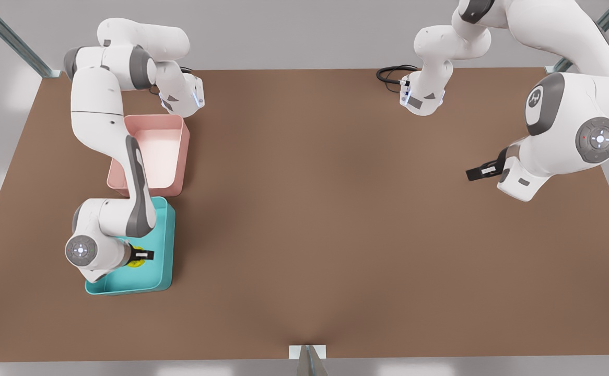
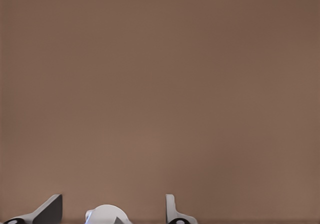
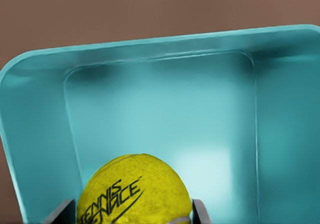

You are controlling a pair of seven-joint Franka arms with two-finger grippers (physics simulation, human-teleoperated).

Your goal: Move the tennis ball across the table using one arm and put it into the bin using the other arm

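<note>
Two grippers matter: my right gripper (image 1: pixel 145 255) hangs over the teal bin (image 1: pixel 164 245), fingers clamping the tennis ball (image 3: pixel 134 191) for release; my left gripper (image 1: pixel 476 173) waits spread above bare table (image 1: pixel 315 209).

Pink tub (image 1: pixel 153 156) in upper left of front view, rectangular, rounded corners, open top, nothing visible inside. Black cable (image 1: pixel 392 74) coiled at table's far edge, upper centre-right. Metal frame struts (image 1: pixel 14 42) in upper corners. Small metal bracket (image 1: pixel 307 353) at bottom centre edge.
</note>
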